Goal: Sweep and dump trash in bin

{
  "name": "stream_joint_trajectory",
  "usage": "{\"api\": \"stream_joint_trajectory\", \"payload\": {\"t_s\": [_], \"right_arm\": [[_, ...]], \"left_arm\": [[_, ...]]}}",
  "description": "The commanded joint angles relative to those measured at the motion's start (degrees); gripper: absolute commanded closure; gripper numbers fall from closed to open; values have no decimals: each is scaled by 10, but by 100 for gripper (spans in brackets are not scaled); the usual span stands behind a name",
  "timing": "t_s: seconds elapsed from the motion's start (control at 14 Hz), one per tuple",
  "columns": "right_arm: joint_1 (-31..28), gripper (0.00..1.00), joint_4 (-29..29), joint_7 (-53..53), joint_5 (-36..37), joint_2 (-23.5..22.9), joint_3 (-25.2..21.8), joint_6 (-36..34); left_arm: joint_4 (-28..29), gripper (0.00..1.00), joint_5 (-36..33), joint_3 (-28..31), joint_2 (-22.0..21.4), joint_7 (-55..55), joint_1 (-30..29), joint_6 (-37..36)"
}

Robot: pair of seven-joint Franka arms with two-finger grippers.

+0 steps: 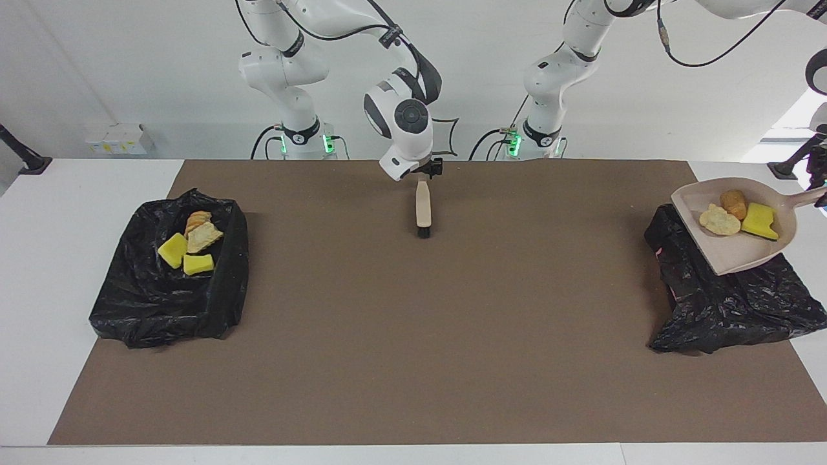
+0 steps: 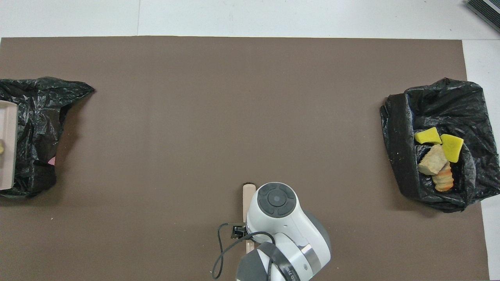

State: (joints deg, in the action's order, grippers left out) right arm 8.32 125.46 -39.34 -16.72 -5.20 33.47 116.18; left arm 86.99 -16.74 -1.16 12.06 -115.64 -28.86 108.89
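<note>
Wide bare middle of the brown rectangular mat on the white desk, free from edge to edge.

At the mat's edge on the right arm's end: black bag-lined bin holding part of the trash, two yellow sponge chunks and two tan bread-like pieces.

At the mat's edge on the left arm's end: crumpled black plastic bag, with the beige plastic dustpan raised over it, carrying one yellow chunk and two tan pieces. Left gripper at the picture's border, jaws closed on the dustpan's handle.

At the mat's edge nearest the robots, midway: beige-handled black-bristled brush lying flat. Right gripper over its handle end, jaw opening not discernible.

Off the mat's corner nearest the right arm's base: white box, yellow labels too small to read.
</note>
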Motion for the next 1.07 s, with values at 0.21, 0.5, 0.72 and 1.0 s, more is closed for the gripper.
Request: {"api": "stream_joint_trajectory", "payload": {"t_s": [0.21, 0.5, 0.72, 1.0], "right_arm": [[-122, 0, -41, 8, 34, 61, -1, -52], [-208, 0, -143, 51, 39, 58, -1, -176], [-239, 0, -190, 130, 63, 59, -5, -205], [-245, 0, -260, 151, 115, 42, -6, -244]], "left_arm": [[-16, 100, -164, 0, 13, 83, 11, 53], [-1, 100, -267, 0, 5, 133, 37, 52], [31, 100, -333, 0, -12, 182, 58, 51], [66, 100, -406, -1, -35, 234, 75, 50]]}}
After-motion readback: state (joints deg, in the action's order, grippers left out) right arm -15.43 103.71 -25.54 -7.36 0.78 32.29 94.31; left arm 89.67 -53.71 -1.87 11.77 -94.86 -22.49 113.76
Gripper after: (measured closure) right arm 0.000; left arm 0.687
